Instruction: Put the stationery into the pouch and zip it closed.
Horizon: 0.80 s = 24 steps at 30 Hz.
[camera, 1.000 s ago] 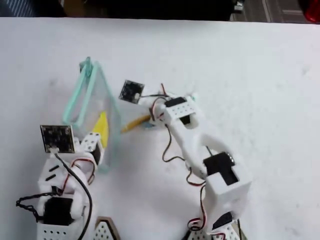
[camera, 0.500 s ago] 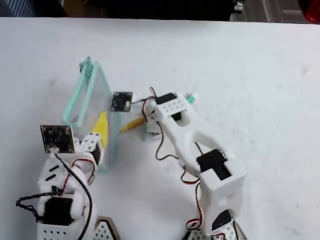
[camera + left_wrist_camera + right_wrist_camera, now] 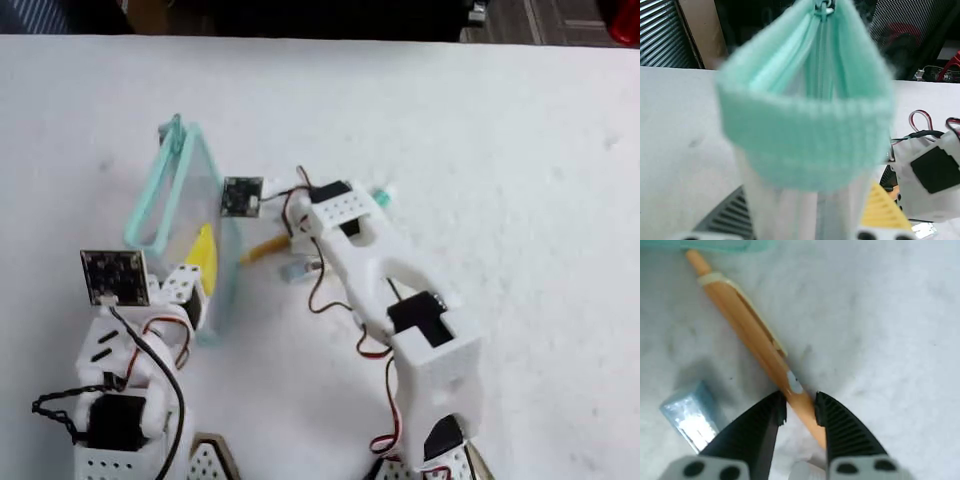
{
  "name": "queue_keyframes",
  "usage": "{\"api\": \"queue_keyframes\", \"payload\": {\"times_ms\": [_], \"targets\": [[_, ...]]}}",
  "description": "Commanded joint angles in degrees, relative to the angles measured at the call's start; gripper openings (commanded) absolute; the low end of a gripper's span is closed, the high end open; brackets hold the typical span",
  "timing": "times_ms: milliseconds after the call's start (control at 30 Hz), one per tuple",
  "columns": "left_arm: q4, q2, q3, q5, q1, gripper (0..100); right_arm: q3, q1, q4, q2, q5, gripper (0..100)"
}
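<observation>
**Pouch propped open, pen pinched beside it**

Nearest, the left tool (image 3: 197,275) was clamped on the near end of the mint-edged clear pouch (image 3: 175,190), which stood on its edge on the white counter (image 3: 480,120) with its length running off toward 11 o'clock, its mouth gaping and the zip slider at the far tip. At 3 o'clock of the pouch, the right tool (image 3: 799,407) had its two black fingers pressed against either side of the orange pen (image 3: 747,322), which lay on the counter with its free end pointing to 8 o'clock, just short of the pouch wall. A small pale-blue block (image 3: 687,415) lay just beside the pen.
</observation>
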Motion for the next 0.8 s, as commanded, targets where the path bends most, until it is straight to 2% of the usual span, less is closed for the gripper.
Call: {"api": "queue_keyframes", "payload": {"times_ms": [0,267,767], "targets": [[-1.85,-0.48,-0.26,-0.35,-0.31,19,-0.35,1.27,1.1,-0.22,0.26,1.5],[-1.93,-0.48,-0.26,-0.35,-0.22,19,-0.18,8.22,1.71,-6.99,-2.11,1.8],[-1.93,-0.48,-0.26,-0.35,-0.13,19,6.95,8.57,1.45,-25.8,-17.32,1.8]]}}
